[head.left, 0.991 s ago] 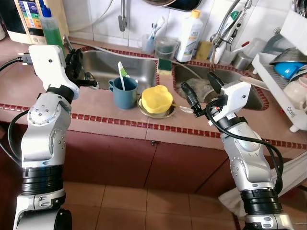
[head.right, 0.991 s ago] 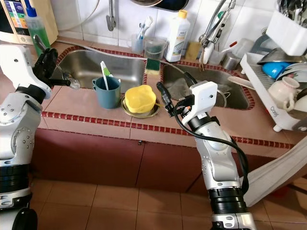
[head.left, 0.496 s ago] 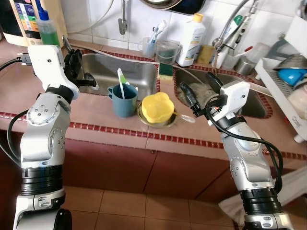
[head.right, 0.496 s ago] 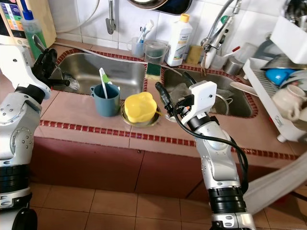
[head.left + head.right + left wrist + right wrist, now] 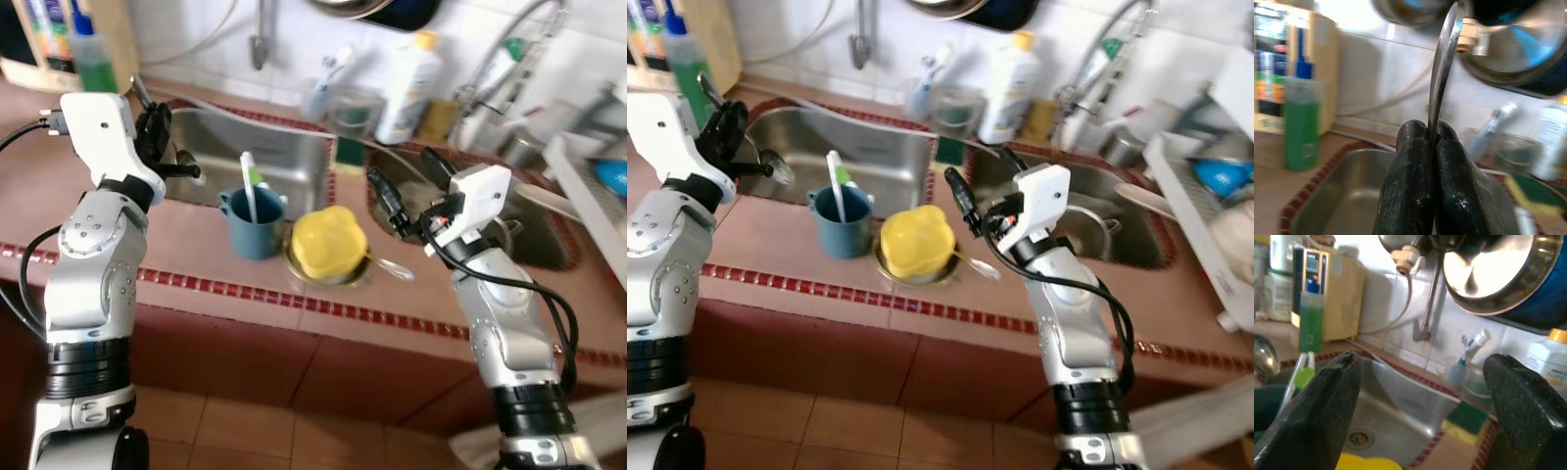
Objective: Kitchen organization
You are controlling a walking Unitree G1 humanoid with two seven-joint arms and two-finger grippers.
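I note the left tool [image 5: 1431, 147] pinching a spoon [image 5: 1441, 68] by its handle, held above the desk [image 5: 196, 230] at the sink's [image 5: 284, 157] left corner. The blue mug [image 5: 257, 222] lies to its right, nearer this arm, I judge (brush already inside). The right tool [image 5: 409, 191] hangs open beside the yellow bowl [image 5: 328, 245].

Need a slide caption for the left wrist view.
Left gripper shut on a spoon above the sink.

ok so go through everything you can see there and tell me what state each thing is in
left gripper: shut on a metal spoon, raised over the left sink
right gripper: open, holding nothing
blue mug: upright on the counter, a utensil standing in it
yellow bowl: upside down on a metal dish
loose spoon: lying beside that dish
left sink: nothing in its visible part
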